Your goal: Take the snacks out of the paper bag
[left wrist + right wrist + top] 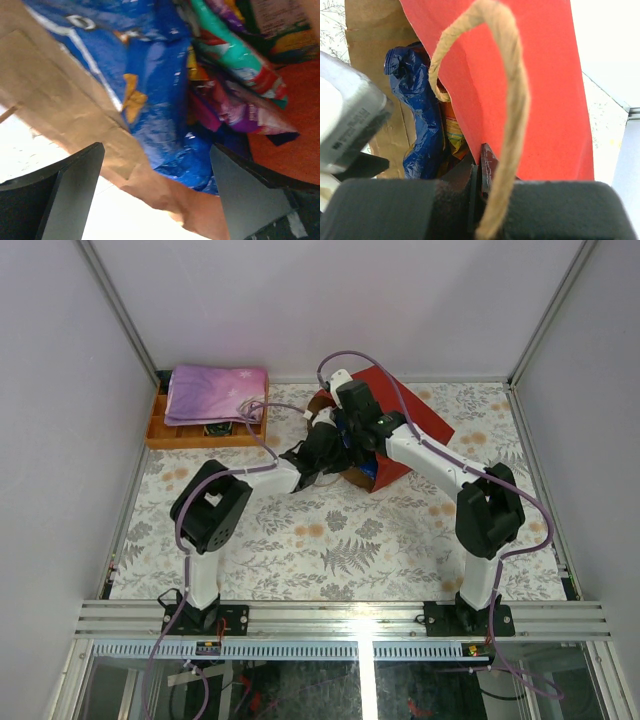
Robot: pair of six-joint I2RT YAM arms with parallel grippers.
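White links (pixel 203 578), black joints (pixel 212 508) (purple cables (pixel 347 352) too)

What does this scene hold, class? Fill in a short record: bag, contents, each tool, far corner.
Bag: red paper bag lying down, mouth toward the left arm
Contents: blue chip bag and smaller packets, all inside
Left tool: open at the mouth, straddling the chip bag
Right tool: shut on the bag's red wall
Far left: orange tray with folded purple cloth

Doritos bag (pixel 150 75) ahead of the left gripper (pixel 155 162) is cropped at top; packets (pixel 235 65) beside it are blurred, print unreadable.
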